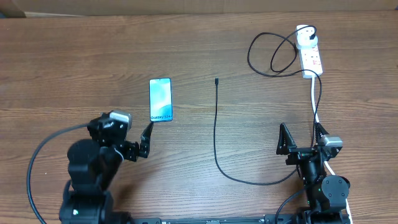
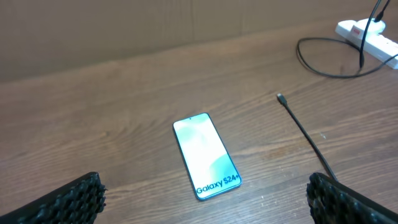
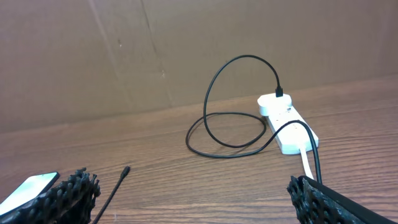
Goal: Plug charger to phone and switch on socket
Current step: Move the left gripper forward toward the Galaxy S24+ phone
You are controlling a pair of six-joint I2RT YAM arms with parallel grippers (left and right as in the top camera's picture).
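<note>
The phone point(image 1: 160, 99) lies face up left of centre, screen lit with "Galaxy S24+"; it also shows in the left wrist view point(image 2: 205, 155). The charger's black cable point(image 1: 215, 124) lies loose on the table, its connector tip point(image 1: 216, 80) right of the phone and apart from it. Its white adapter point(image 1: 304, 38) sits in the socket point(image 1: 312, 57), a white power strip at the far right. My left gripper point(image 1: 124, 134) is open and empty just short of the phone. My right gripper point(image 1: 303, 140) is open and empty, short of the socket point(image 3: 289, 124).
The strip's white cord point(image 1: 314, 99) runs toward me and passes beside the right gripper. The black cable loops point(image 1: 270, 56) left of the strip and curves along the table's front point(image 1: 261, 183). A cardboard wall point(image 3: 124, 50) stands behind the wooden table.
</note>
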